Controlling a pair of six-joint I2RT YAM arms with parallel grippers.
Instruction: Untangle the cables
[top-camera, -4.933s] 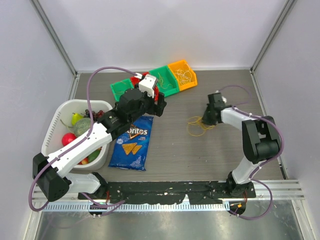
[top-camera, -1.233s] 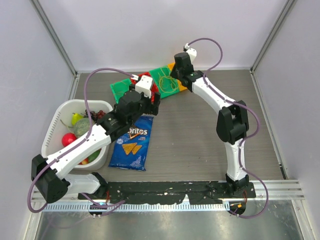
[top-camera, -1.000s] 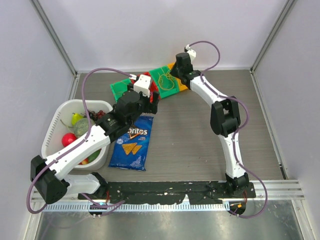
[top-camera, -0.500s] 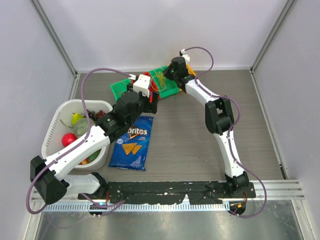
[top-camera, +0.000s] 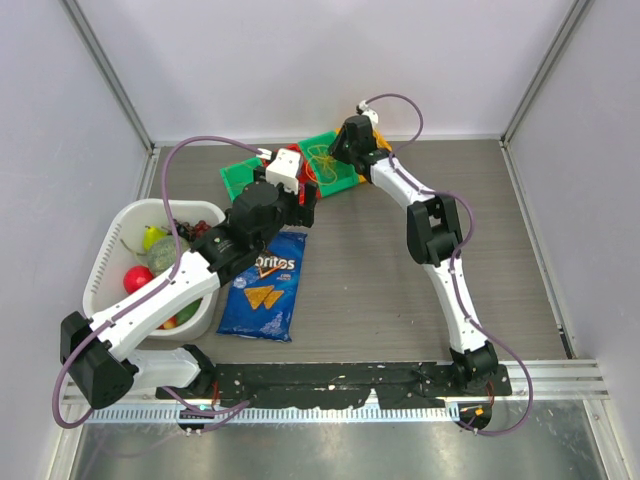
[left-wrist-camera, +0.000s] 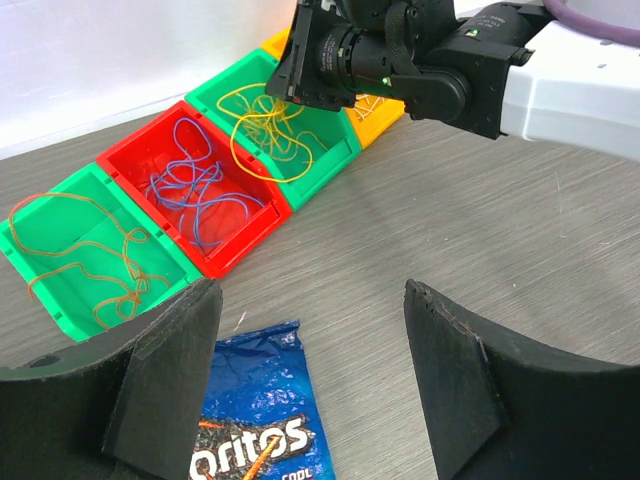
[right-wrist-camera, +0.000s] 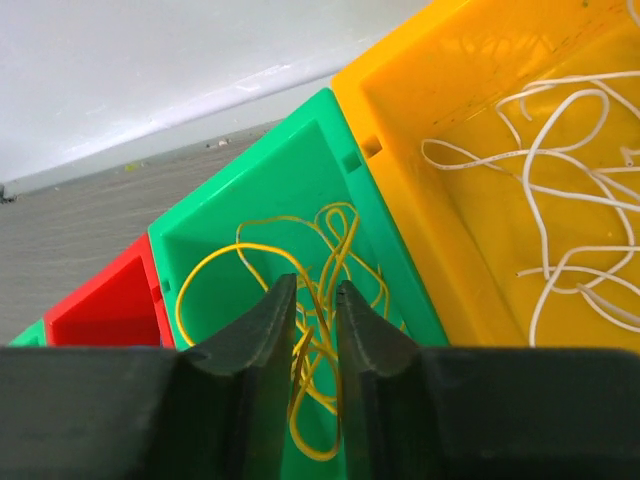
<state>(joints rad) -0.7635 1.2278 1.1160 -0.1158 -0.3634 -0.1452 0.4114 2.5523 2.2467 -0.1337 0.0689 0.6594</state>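
1. The left claw (left-wrist-camera: 310, 300) was held wide open and empty; ahead and to its left, thin orange loops (left-wrist-camera: 80, 250) were spread in a green bin (left-wrist-camera: 165, 258).
2. Straight ahead of it, tangled blue strands (left-wrist-camera: 195, 185) were lying in a red bin (left-wrist-camera: 245, 248).
3. The right claw (right-wrist-camera: 316, 292) was narrowly parted with nothing pinched; looping yellow strands (left-wrist-camera: 270, 130) were seen directly below it in a second green bin (right-wrist-camera: 250, 190).
4. To its right, white strands (right-wrist-camera: 545, 120) were curled in a yellow bin (right-wrist-camera: 480, 80).

Blue Doritos bag (top-camera: 262, 285) lies just beside white basket (top-camera: 101, 262) of produce
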